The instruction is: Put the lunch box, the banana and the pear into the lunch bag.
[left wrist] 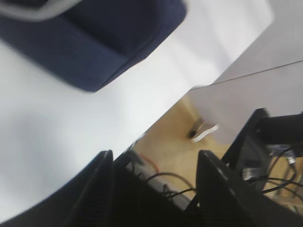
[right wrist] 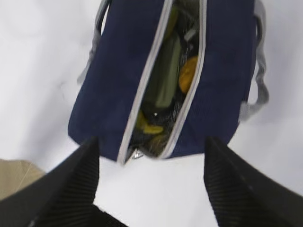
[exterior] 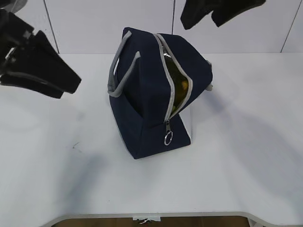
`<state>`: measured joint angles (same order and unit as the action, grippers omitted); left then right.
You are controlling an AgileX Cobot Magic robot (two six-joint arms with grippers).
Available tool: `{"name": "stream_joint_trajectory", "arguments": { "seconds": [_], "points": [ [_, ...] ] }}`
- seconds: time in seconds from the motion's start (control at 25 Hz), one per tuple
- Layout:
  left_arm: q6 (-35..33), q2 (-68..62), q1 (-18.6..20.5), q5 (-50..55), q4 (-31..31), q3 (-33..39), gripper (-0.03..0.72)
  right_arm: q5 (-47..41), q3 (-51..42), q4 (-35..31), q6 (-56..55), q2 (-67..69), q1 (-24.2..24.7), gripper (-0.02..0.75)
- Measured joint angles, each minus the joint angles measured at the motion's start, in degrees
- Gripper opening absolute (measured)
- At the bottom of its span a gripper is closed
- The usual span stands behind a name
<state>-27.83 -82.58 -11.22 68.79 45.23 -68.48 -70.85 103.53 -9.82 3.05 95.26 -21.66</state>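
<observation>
Lunch bag (exterior: 142, 109) stands mid-desk (exterior: 246, 156), zipper part open. Soft fabric, likely sags; judge grey handle (exterior: 122, 71) or ring pull (exterior: 168, 138) best hold.

Right wrist view alone looks into opening: lunch box (right wrist: 163, 78) green lid on edge, pear (right wrist: 187, 73) beside it, banana (right wrist: 150, 128) low.

Exterior shows only yellow glint.

Left claw (left wrist: 156, 189) released, empty, above desk. Right claw (right wrist: 151, 184) released, empty, above bag.

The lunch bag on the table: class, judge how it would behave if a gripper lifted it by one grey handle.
The lunch bag would probably sag, since its fabric looks soft. It may tilt, because a handle sits to one side. Contents might shift or spill: the zipper gapes open.
</observation>
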Motion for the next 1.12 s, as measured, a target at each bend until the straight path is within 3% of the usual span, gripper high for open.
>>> {"name": "stream_joint_trajectory", "arguments": {
  "seconds": [0.36, 0.6, 0.8, 0.92, 1.12],
  "points": [
    [12.17, 3.51, 0.12, 1.16, -14.24, 0.00, 0.402, 30.41, -31.78, -6.55, 9.87, -18.73, 0.00, 0.519],
    [13.50, 5.81, 0.12, 1.29, -16.16, 0.00, 0.401, 51.02, -50.87, -11.28, 16.66, -23.75, 0.00, 0.494],
    [13.56, 6.14, 0.12, 1.55, -16.35, 0.00, 0.397, 57.38, -52.91, -11.67, 17.48, -21.28, 0.00, 0.492],
    [13.65, 6.14, 0.12, 1.64, -16.35, 0.00, 0.396, 58.23, -52.91, -9.21, 23.52, -19.42, -0.34, 0.492],
    [13.65, 6.14, 0.12, 1.68, -16.35, 0.00, 0.394, 58.04, -52.91, -5.43, 30.19, -18.71, -5.14, 0.489]
  ]
}}
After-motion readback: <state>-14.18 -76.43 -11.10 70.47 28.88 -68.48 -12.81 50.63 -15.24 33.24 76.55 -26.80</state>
